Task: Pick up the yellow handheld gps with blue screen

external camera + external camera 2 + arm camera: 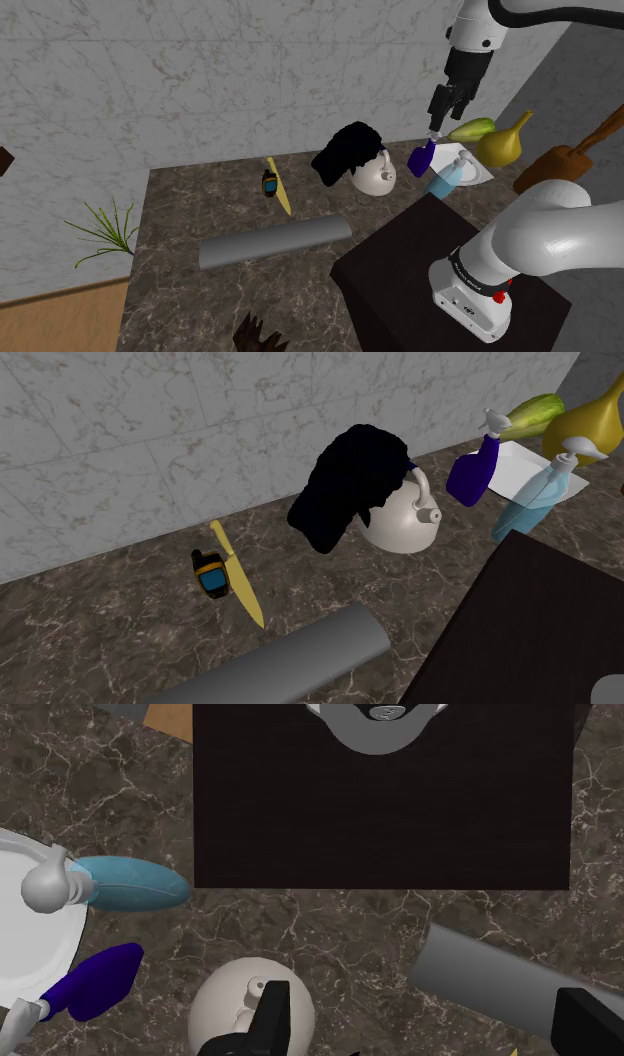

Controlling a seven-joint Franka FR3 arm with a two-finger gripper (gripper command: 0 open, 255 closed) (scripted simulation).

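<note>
Gaping wide and empty, the jaws hang above the white kettle (222, 1004).

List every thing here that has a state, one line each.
Black two-finger claw: open, empty, in the air.
Yellow-and-black handheld GPS with blue screen: resting on the dark marble counter, ungrasped.
White kettle: upright.
Purple spray bottle: upright.
Light blue spray bottle: upright.
Grey cylinder: lying on its side.
</note>
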